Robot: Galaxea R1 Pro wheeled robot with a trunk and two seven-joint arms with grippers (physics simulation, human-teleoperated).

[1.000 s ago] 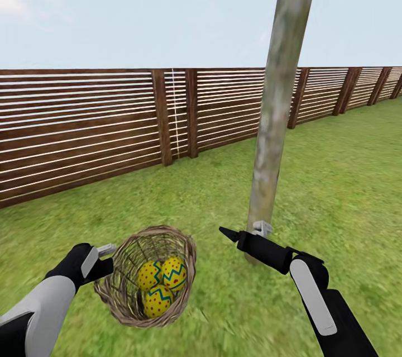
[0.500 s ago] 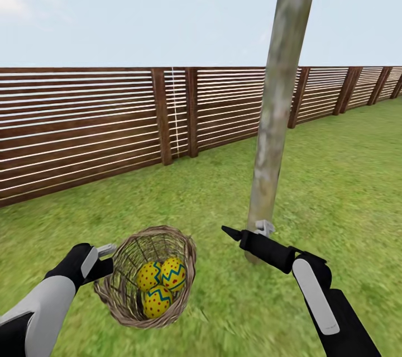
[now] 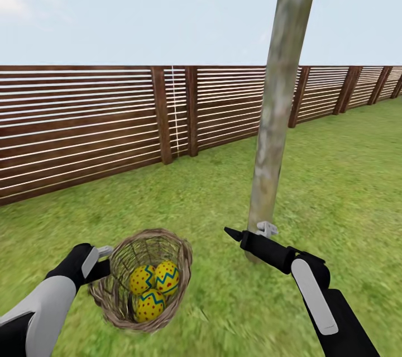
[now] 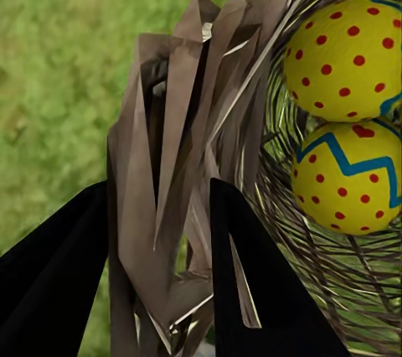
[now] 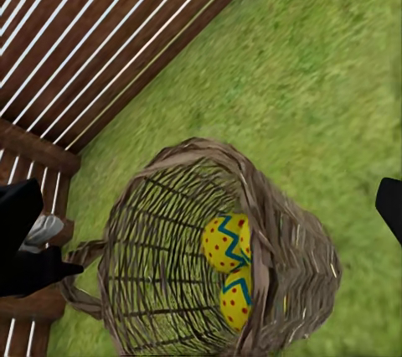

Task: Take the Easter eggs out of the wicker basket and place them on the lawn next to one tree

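On the lawn (image 3: 335, 178) beside the pale tree (image 3: 276, 111), the left gripper (image 4: 159, 265) has its jaws clamped on the braided rim of the tilted wicker basket (image 3: 120, 301) holding all three Easter eggs (image 3: 151, 287), while the right gripper (image 3: 248, 232) hangs spread wide, grasping nothing, near the trunk's foot.

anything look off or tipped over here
The wicker basket is tilted, its mouth showing sideways, with the left hand clamped on its rim. All three Easter eggs sit piled against its lower wall; none has spilled onto the lawn.
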